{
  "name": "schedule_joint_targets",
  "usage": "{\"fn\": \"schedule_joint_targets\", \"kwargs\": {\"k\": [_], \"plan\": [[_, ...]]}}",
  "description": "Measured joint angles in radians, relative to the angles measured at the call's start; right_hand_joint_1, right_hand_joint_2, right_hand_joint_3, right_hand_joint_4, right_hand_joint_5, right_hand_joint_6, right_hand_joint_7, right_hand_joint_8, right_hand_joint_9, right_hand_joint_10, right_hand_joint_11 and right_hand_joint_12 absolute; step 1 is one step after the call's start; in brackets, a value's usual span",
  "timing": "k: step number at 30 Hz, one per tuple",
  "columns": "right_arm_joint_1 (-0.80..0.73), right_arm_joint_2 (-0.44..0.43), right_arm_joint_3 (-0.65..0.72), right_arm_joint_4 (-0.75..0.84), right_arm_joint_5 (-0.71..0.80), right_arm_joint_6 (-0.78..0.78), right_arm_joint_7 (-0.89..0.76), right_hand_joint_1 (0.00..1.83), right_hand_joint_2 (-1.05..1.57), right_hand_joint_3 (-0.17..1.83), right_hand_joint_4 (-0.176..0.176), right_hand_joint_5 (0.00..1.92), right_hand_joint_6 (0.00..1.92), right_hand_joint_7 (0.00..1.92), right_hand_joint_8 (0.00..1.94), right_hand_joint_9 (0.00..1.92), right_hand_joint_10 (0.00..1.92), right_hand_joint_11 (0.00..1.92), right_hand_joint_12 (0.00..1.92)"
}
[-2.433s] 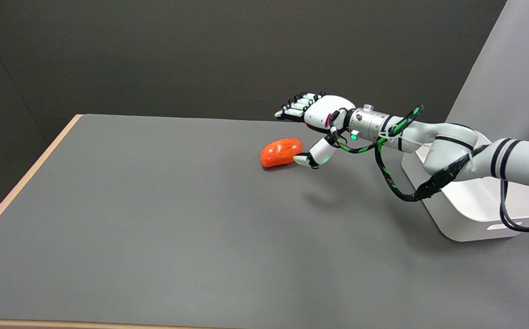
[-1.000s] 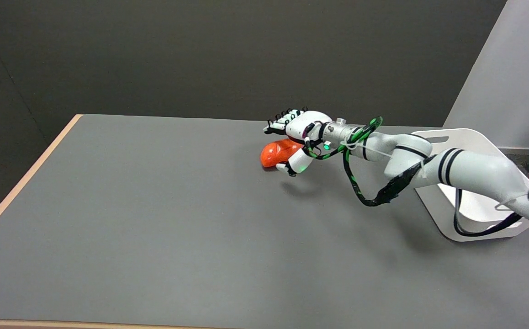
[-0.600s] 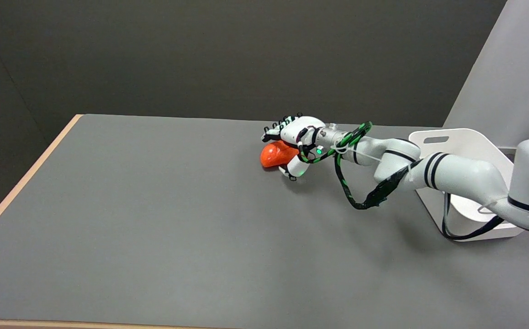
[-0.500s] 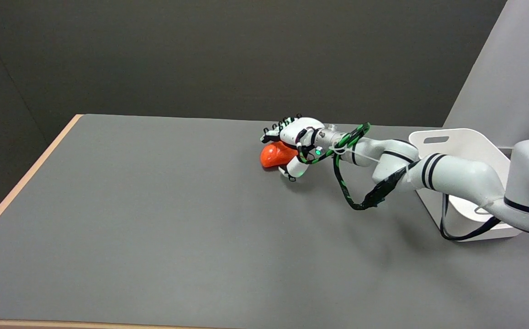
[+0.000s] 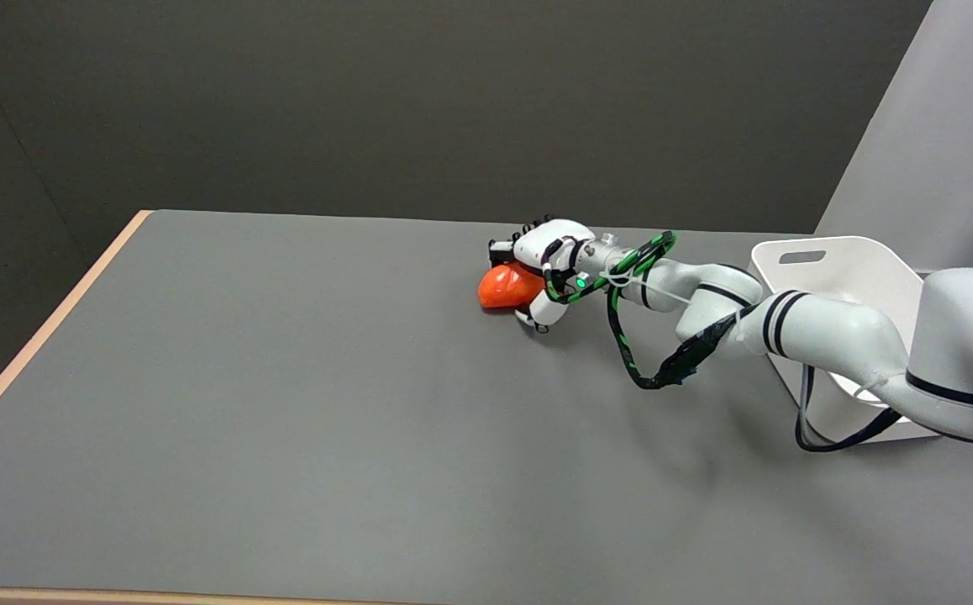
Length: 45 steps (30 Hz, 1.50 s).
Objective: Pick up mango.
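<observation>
The mango (image 5: 503,288), orange-red and oval, lies on the grey table (image 5: 285,403) right of the middle, towards the back. My right hand (image 5: 547,260) sits on top of its right half. The fingers (image 5: 505,249) curl down over the mango's far side. The thumb (image 5: 542,309) comes in against its near right end. The hand grips the mango, which still rests on the table. The mango's right part is hidden under the palm. The white arm reaches in from the lower right, with a green-black cable hanging under it.
A white bin (image 5: 831,269) stands at the table's right edge, behind my forearm. The table's tan left edge (image 5: 41,336) runs diagonally at the left. A dark wall lies behind the table.
The hand moved left from beside the mango to over it and came down. In the last half second the stretched fingers curled down around the fruit. The mango has stayed in place.
</observation>
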Motion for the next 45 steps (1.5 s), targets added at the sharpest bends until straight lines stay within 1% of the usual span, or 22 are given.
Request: {"fn": "schedule_joint_targets", "kwargs": {"k": [1, 3, 5, 6, 7, 8, 9, 10, 18, 24, 28, 32, 43, 45], "plan": [[-0.003, -0.002, 0.006, 0.002, 0.0, 0.004, 0.0, 1.13, 1.2, 0.23, -0.071, 0.51, 1.64, 0.78, 1.41, 0.74, 1.33, 0.76, 1.92], [-0.009, -0.004, 0.018, 0.003, 0.003, 0.014, 0.0, 1.14, 1.12, 0.38, -0.06, 0.54, 1.63, 0.79, 1.46, 0.76, 1.49, 0.8, 1.92], [-0.015, -0.005, 0.03, 0.004, 0.003, 0.022, 0.0, 1.14, 1.1, 0.42, -0.065, 0.55, 1.63, 0.8, 1.47, 0.77, 1.52, 0.81, 1.92], [-0.018, -0.006, 0.034, 0.004, 0.003, 0.025, 0.0, 1.2, 1.08, 0.42, -0.092, 0.55, 1.6, 0.8, 1.44, 0.77, 1.54, 0.82, 1.92], [-0.021, -0.006, 0.038, 0.004, 0.002, 0.027, 0.0, 1.3, 1.06, 0.41, -0.135, 0.56, 1.56, 0.79, 1.39, 0.78, 1.57, 0.84, 1.92], [-0.023, -0.006, 0.042, 0.004, 0.002, 0.029, 0.0, 1.29, 1.05, 0.43, -0.13, 0.56, 1.57, 0.8, 1.4, 0.79, 1.58, 0.86, 1.92], [-0.025, -0.007, 0.046, 0.003, 0.002, 0.03, -0.001, 1.2, 1.05, 0.47, -0.097, 0.56, 1.61, 0.81, 1.45, 0.81, 1.58, 0.89, 1.92], [-0.029, -0.007, 0.052, 0.001, 0.002, 0.033, -0.001, 1.15, 1.05, 0.5, -0.076, 0.56, 1.63, 0.82, 1.48, 0.82, 1.58, 0.91, 1.92], [-0.054, -0.004, 0.11, -0.024, -0.001, 0.048, -0.005, 1.15, 1.02, 0.55, -0.062, 0.59, 1.63, 0.83, 1.46, 0.84, 1.58, 0.96, 1.92], [-0.083, 0.008, 0.199, -0.062, -0.002, 0.061, -0.02, 1.16, 1.0, 0.57, -0.064, 0.6, 1.62, 0.84, 1.45, 0.85, 1.59, 0.97, 1.92], [-0.112, 0.02, 0.293, -0.102, -0.002, 0.068, -0.033, 1.16, 1.0, 0.57, -0.067, 0.6, 1.62, 0.84, 1.45, 0.85, 1.59, 0.98, 1.92], [-0.154, 0.033, 0.416, -0.157, -0.002, 0.071, -0.045, 1.16, 1.0, 0.58, -0.068, 0.6, 1.62, 0.84, 1.45, 0.85, 1.59, 0.99, 1.92], [-0.329, 0.07, 0.846, -0.325, 0.002, 0.063, -0.067, 1.16, 0.99, 0.58, -0.073, 0.6, 1.61, 0.85, 1.45, 0.86, 1.6, 1.0, 1.92], [-0.375, 0.076, 0.943, -0.354, 0.014, 0.055, -0.07, 1.16, 1.0, 0.58, -0.075, 0.59, 1.61, 0.85, 1.46, 0.86, 1.6, 1.0, 1.92]]}}
